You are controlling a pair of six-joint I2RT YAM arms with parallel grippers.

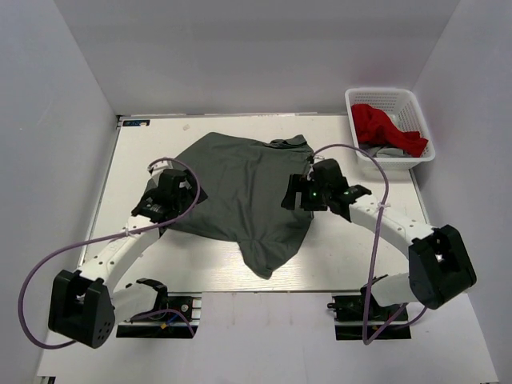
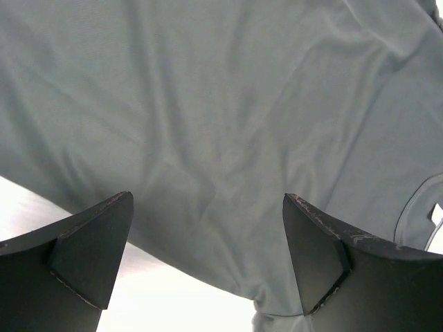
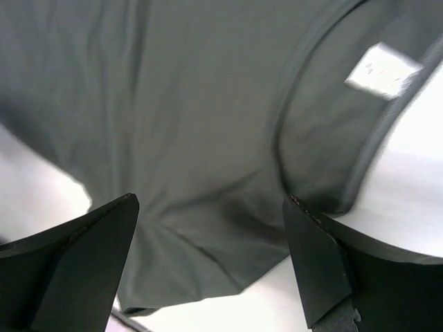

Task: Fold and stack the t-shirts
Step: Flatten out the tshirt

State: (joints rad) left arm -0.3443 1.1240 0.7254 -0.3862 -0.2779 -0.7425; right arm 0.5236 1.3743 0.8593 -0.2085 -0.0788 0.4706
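Shirt is lying rumpled mid-table while left gripper at its 9 o'clock and right gripper at 3 o'clock are hovering, fingers spread, pinching nothing.

The left arm and right arm share white tubular links, chunky black joint housings and a looping purple cable each. Their matte black fingers are wedge-shaped, with edges scuffed pale.
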